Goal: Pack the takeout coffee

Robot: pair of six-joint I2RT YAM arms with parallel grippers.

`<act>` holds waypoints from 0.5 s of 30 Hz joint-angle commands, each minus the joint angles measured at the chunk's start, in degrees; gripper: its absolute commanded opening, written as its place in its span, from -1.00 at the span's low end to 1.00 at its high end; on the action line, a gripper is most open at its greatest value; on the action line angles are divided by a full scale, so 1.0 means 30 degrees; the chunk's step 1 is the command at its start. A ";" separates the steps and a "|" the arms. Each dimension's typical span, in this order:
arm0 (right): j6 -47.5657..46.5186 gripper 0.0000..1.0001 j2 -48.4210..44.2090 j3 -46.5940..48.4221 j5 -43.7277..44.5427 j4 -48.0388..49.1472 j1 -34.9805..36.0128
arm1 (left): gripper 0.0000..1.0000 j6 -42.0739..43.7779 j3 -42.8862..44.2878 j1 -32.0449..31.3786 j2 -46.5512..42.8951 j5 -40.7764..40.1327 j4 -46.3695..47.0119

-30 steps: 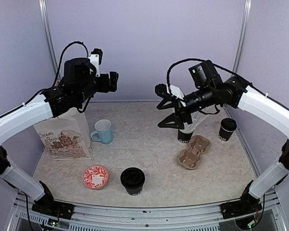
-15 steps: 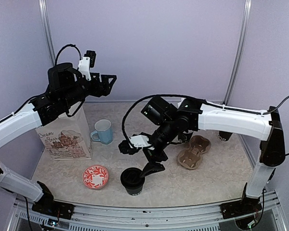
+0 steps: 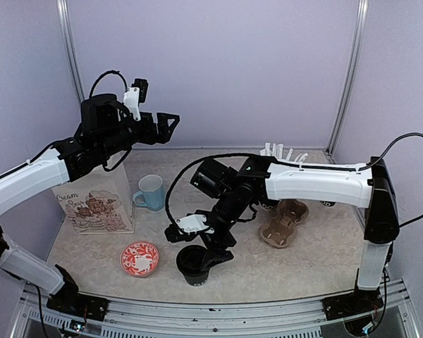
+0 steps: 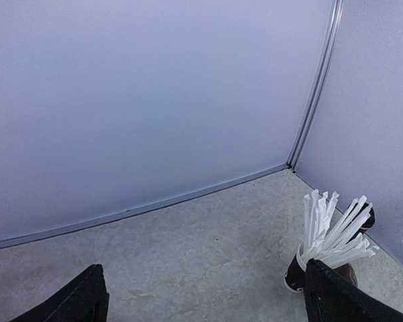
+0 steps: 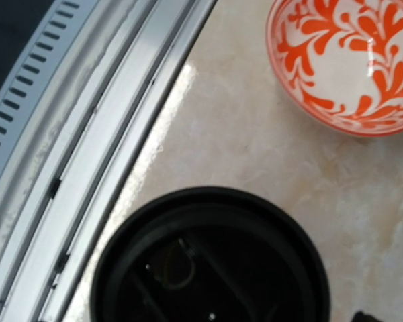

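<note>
The takeout coffee (image 3: 194,264), a small black cup with a round black lid, stands near the table's front edge. My right gripper (image 3: 197,245) hangs just above it, open, one finger on each side of the lid. In the right wrist view the black lid (image 5: 211,261) fills the lower middle and the fingers hardly show. My left gripper (image 3: 170,123) is raised high at the back left, open and holding nothing; in the left wrist view its fingertips (image 4: 77,298) frame mostly bare table, with the straw-filled black cup at the right fingertip.
A brown cup carrier (image 3: 285,222) lies right of centre. A printed paper bag (image 3: 92,201) stands at the left, with a light blue mug (image 3: 151,191) beside it. A red patterned bowl (image 3: 139,257) (image 5: 349,60) sits left of the coffee. A straw-filled black cup (image 4: 329,235) stands at the back right.
My right arm has swung from the back right down to the front cup and now sits lower over its lid. The left gripper has drifted slightly right.
</note>
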 commanded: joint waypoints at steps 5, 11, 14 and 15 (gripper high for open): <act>-0.0039 0.76 0.0886 0.0732 0.0569 -0.0516 0.0419 | 0.98 0.0376 0.0622 -0.0224 0.0158 -0.0742 -0.0641; -0.0058 0.73 0.1133 0.0776 0.1016 -0.0493 0.0597 | 0.98 0.0948 0.0501 -0.0380 0.0154 -0.1034 -0.0573; -0.0020 0.66 0.1274 0.0752 0.1342 -0.0510 0.0637 | 0.98 0.1228 0.0484 -0.0526 0.0184 -0.1300 -0.0637; 0.0051 0.60 0.1346 0.0817 0.1366 -0.0566 0.0657 | 0.98 0.1274 0.0489 -0.0566 0.0209 -0.1370 -0.0659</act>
